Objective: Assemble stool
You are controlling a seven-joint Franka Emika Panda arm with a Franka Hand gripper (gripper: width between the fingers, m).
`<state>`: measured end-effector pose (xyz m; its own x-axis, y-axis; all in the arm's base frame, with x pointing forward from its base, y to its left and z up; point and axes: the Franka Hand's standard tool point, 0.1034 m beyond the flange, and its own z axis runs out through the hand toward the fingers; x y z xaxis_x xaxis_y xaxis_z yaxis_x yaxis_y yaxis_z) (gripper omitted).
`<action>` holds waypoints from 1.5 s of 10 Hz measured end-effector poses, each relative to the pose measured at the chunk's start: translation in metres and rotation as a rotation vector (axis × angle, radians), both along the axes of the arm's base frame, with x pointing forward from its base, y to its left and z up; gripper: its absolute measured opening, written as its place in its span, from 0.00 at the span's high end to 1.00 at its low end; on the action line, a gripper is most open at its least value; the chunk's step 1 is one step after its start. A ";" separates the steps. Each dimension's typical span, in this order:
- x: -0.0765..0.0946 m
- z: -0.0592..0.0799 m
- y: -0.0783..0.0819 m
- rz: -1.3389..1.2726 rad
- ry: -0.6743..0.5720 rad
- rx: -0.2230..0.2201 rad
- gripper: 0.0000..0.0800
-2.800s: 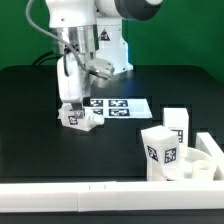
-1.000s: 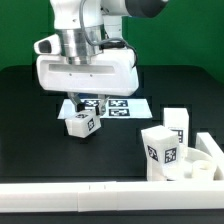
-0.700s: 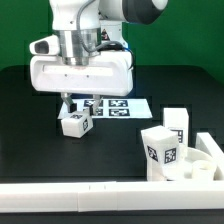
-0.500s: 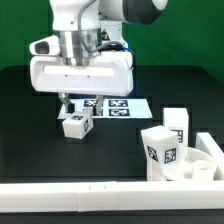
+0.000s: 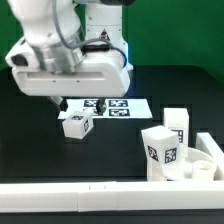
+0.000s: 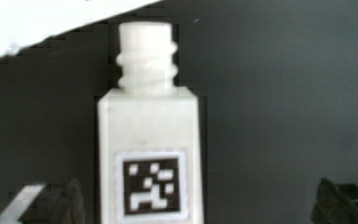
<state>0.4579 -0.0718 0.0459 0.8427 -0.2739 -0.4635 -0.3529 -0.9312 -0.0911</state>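
My gripper point(image 5: 76, 100) hangs with jaws spread wide, gripping nothing, over a leg point(image 5: 78, 124) lying alone on the black tabletop point(image 5: 30, 150), just clear of the marker board point(image 5: 128, 106). Toward the tabletop's front corner on the exterior view's right, two more legs point(image 5: 166, 138) stand against the seat point(image 5: 212, 152).

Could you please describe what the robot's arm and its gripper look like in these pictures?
The arm is glossy white with rounded segments. The gripper has a wide, boxy white body. Its fingers are dark, showing in the wrist view as two small dark tips.
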 end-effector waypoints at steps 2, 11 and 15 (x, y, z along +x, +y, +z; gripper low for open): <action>0.002 -0.010 -0.005 -0.001 0.100 0.031 0.19; -0.010 -0.038 -0.012 -0.125 0.488 0.140 0.19; -0.012 -0.043 -0.001 -0.138 0.492 0.112 0.22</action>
<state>0.4455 -0.0728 0.0033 0.4777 -0.2932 -0.8281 -0.4979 -0.8670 0.0198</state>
